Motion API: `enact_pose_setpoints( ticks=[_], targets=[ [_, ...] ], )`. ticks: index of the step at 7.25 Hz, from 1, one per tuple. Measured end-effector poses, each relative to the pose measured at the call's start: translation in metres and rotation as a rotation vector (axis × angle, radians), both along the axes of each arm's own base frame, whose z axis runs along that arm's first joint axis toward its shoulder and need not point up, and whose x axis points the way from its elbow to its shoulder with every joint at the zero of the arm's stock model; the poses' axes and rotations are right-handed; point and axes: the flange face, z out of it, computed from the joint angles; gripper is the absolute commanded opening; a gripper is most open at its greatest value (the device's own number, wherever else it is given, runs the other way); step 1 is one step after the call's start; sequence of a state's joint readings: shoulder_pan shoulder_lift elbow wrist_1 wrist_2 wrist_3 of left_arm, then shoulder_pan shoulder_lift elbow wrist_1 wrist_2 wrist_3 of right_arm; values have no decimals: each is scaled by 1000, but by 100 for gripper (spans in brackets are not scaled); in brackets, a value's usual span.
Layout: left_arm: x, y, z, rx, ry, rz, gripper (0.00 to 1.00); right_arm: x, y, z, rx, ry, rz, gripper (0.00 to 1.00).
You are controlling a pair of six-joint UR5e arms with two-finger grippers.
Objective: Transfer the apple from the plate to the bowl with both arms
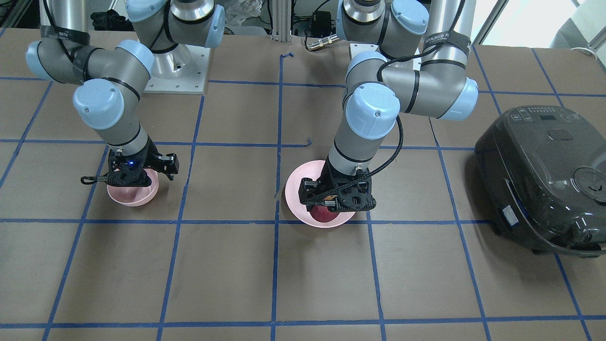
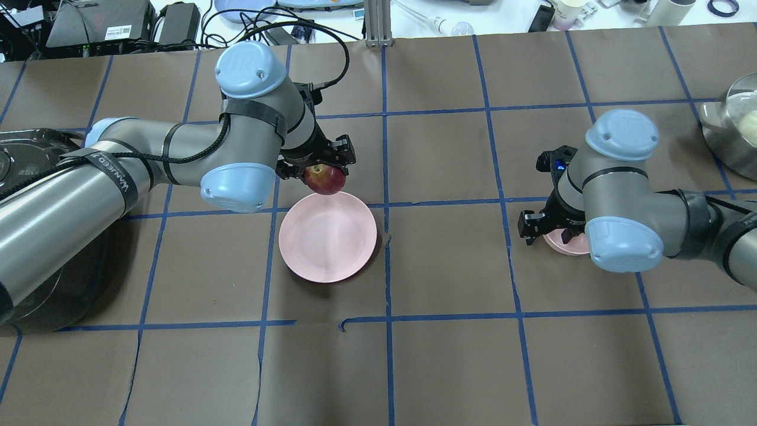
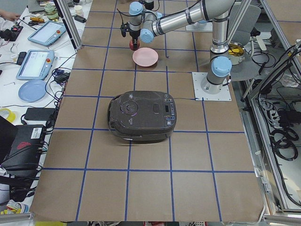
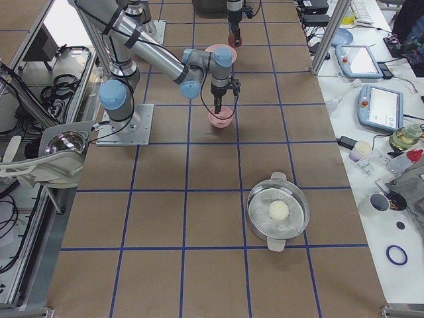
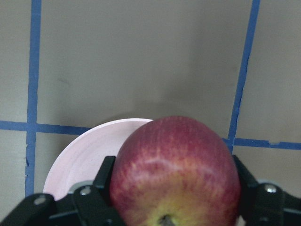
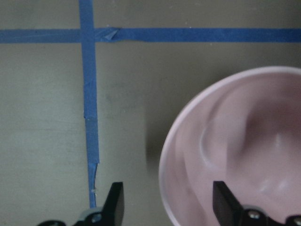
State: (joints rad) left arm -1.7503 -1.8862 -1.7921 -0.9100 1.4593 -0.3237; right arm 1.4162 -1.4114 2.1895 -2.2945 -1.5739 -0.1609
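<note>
The red apple is held in my left gripper, whose fingers are shut on its sides. In the left wrist view the apple hangs above the rim of the wide pink plate. The plate is bare; the apple is over its edge on the operators' side. My right gripper is open and low at the small pink bowl. In the right wrist view one finger is outside the bowl and the other is inside it.
A dark rice cooker stands on the robot's left end of the table. A steel pot with a pale round thing inside stands at the far right end. Blue tape lines grid the brown table.
</note>
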Motion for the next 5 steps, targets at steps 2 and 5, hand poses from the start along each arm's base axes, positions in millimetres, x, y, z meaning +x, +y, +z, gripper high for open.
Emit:
enact_pose_setpoints(
  ticks=[2,5],
  targets=[
    [0,0,1,-2,0,0,5,-2,0,-3,-8,11,6,0],
    [0,1,2,-3,0,0,5,5,-9,13,-60,27,26,0]
  ],
)
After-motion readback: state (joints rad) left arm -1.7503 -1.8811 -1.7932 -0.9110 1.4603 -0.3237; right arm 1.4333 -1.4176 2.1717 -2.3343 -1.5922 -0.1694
